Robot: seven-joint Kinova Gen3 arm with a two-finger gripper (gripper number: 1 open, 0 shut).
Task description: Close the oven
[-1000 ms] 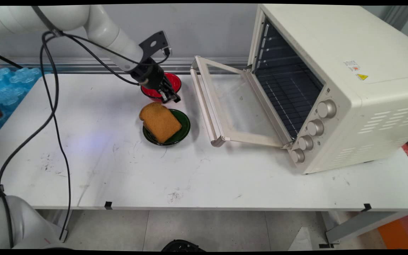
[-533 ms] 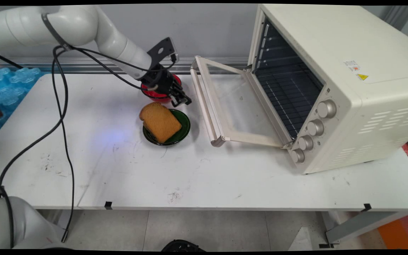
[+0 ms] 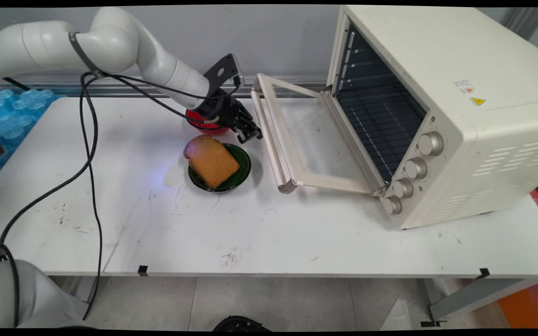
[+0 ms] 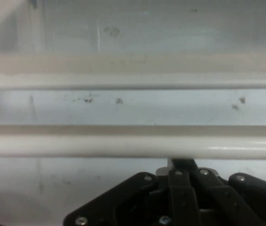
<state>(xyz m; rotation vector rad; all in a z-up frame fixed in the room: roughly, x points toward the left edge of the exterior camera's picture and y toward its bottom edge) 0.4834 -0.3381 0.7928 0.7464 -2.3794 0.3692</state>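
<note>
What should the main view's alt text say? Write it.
A white robot arm's black end effector hovers beside the handle of an open toaster oven door. A slice of toast lies on a green plate, and a red bowl sits behind it.

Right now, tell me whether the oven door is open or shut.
Open. The oven door hangs folded down over the table, exposing the wire racks inside the oven.

A cream toaster oven (image 3: pixel 442 107) stands with its glass door (image 3: pixel 311 140) dropped open just beyond the hand, the door's handle bar (image 4: pixel 133 143) right ahead of it, while a red bowl (image 3: pixel 203 123) sits behind it and toast (image 3: pixel 212 161) on a green plate (image 3: pixel 243 168) lies just beside it.
</note>
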